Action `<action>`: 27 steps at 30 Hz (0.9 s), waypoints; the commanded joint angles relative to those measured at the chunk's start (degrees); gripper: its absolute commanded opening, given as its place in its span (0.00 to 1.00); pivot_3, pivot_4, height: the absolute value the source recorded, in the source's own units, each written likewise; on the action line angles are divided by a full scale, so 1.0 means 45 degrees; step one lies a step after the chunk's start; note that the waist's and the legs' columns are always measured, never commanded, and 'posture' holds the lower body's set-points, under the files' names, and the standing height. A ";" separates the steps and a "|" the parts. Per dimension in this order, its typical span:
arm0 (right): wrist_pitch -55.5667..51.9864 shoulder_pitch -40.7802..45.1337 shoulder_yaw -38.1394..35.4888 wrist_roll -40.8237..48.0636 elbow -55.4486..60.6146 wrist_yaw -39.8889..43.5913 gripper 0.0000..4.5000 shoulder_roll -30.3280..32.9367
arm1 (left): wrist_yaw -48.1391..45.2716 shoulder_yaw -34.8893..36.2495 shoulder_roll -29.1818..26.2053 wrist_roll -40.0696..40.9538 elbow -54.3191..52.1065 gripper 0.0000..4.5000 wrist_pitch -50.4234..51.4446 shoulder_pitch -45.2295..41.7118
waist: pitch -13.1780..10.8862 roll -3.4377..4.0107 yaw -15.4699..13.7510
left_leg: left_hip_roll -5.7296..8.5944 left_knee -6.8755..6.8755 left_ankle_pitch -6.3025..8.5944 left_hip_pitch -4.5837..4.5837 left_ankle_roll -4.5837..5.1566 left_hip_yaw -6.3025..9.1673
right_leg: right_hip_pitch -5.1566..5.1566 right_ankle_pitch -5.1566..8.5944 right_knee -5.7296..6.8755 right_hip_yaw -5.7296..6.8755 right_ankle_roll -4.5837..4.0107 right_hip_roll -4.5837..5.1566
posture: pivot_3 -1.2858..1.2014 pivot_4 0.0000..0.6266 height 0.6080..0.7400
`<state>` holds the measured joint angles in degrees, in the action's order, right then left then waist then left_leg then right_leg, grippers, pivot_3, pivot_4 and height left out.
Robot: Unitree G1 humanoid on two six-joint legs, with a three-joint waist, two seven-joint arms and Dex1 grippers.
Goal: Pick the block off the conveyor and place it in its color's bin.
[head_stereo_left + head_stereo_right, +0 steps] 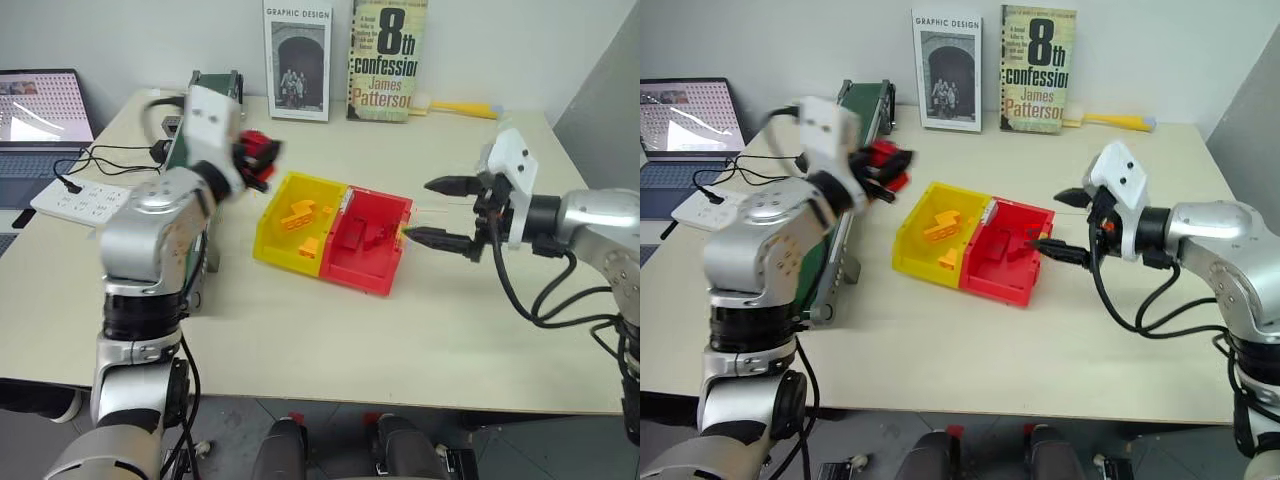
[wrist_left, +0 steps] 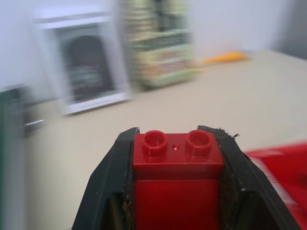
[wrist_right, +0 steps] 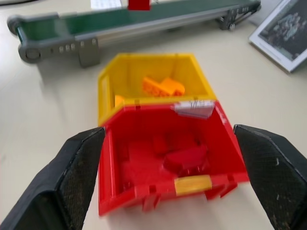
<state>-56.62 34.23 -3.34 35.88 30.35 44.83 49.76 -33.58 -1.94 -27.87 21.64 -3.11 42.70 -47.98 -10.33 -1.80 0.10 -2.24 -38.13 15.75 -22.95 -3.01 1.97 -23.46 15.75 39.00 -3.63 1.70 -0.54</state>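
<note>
At the far left of the worktop (image 1: 300, 350) you have a laptop (image 1: 40, 110) and a white power strip (image 1: 80, 200) near the edge. Next comes the conveyor (image 1: 865, 100), running toward twelve o'clock beside your left arm.

Your left gripper (image 1: 262, 158) is lifted above the worktop, just to the right of the belt. Its fingers (image 2: 112, 177) pinch the block (image 2: 176, 177) from both sides, studs pointing outward past the fingertips. The block hangs at about ten o'clock from the yellow bin (image 1: 275, 225), clear of its rim.

The yellow bin holds orange-yellow bricks (image 1: 300, 218) and touches the red bin (image 1: 385, 205) on its right side. Red bricks (image 3: 184, 158) already lie in the red bin.

At three o'clock from the red bin, your right gripper (image 1: 440, 212) hovers with fingers (image 3: 72, 177) spread wide, their tips just beside the bin's right wall.

Bare worktop lies open toward six o'clock from both bins, and toward twelve o'clock up to two books (image 1: 340, 60) standing against the wall. A yellow tool (image 1: 465, 108) lies beside them.
</note>
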 commanded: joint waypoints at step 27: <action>-0.0078 -0.1070 -0.0925 0.1230 0.0655 -0.1010 1.00 0.0671 | -0.7733 -0.1533 -0.3503 -0.1562 0.2395 0.99 -0.3134 -0.0205 | -0.0007 0.0022 0.0591 | -0.0051 0.0014 0.0005 0.0036 0.0011 -0.0064 | -0.0016 0.0003 0.0012 -0.0084 0.0003 -0.0069 | 0.52 0.24 1.00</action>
<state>-61.67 27.22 -9.13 43.53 36.05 36.04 51.64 -66.47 -12.06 -40.33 13.70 11.77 27.69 -50.41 -10.36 -1.70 2.76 -2.49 -38.04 15.78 -22.80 -2.97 1.68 -23.54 15.77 39.04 -4.00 1.71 -0.85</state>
